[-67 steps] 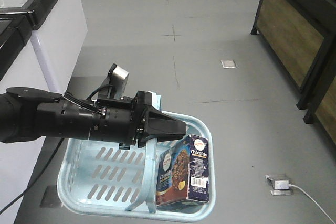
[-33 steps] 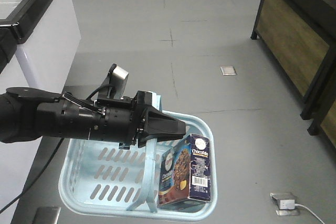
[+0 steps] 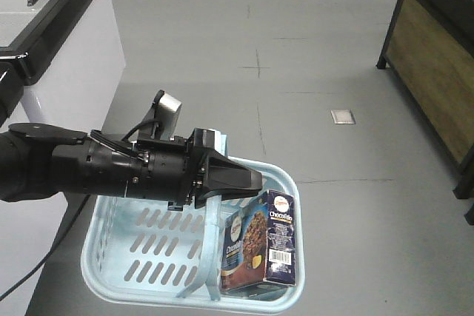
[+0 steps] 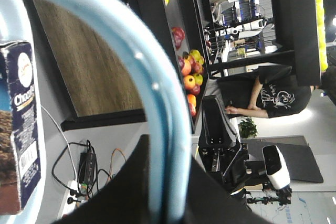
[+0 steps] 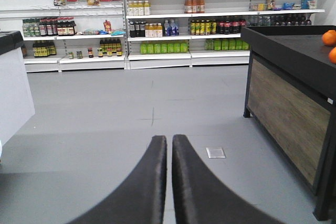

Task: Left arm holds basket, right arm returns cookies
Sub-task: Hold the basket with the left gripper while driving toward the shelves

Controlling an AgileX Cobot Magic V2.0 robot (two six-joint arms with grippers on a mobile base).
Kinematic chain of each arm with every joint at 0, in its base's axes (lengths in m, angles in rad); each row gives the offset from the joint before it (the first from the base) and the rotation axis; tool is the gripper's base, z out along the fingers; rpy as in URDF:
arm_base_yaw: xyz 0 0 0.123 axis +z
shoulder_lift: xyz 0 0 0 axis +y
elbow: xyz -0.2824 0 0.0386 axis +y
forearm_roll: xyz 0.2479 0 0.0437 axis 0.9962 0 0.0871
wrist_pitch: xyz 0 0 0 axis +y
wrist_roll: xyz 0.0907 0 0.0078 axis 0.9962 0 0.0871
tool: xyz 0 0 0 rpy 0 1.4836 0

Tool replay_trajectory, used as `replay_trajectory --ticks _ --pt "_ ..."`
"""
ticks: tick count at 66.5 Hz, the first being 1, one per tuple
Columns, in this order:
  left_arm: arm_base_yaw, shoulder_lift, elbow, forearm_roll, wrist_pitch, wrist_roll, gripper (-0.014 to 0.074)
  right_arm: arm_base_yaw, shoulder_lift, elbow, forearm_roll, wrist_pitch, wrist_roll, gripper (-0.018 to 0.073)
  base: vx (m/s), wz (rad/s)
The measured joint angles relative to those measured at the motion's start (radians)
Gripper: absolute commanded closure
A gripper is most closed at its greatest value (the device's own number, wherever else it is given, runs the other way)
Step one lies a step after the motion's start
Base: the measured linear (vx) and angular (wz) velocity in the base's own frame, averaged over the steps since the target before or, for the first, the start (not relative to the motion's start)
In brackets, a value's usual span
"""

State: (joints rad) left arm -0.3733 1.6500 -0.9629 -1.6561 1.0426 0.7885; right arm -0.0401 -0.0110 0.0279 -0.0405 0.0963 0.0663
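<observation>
left end effector (image 3: 235, 180) clamped on the light blue basket (image 3: 111, 231) by its handle (image 3: 209, 238), cookies carton (image 3: 261, 248) marked "Chocofello" stood upright inside the basket just beside the handle, right end effector (image 5: 169, 140) pinched closed, pointed at bottle-stocked shelves (image 5: 157, 24)

A thick black left arm (image 3: 81, 172) is shown, tapered to a pointed hand (image 3: 250, 180). A silver camera block (image 3: 172, 103) is attached.

grey floor (image 3: 311, 49) | square outlet plate (image 3: 342, 116) set flush in floor, right | black wood-panelled counter (image 5: 286, 103) at right, oranges (image 5: 329, 38) on top | bottle shelves (image 5: 168, 24) along far wall | apples (image 4: 189, 80) piled on fruit stand | person in black T-shirt (image 4: 273, 95) behind
</observation>
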Motion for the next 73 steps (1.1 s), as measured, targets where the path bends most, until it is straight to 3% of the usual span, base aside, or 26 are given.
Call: replay_trajectory --ticks 73 --pt "0.0 -0.001 0.0 0.001 -0.002 0.0 0.0599 0.0 0.0 0.0 0.0 0.0 0.0 0.0566 0.41 0.04"
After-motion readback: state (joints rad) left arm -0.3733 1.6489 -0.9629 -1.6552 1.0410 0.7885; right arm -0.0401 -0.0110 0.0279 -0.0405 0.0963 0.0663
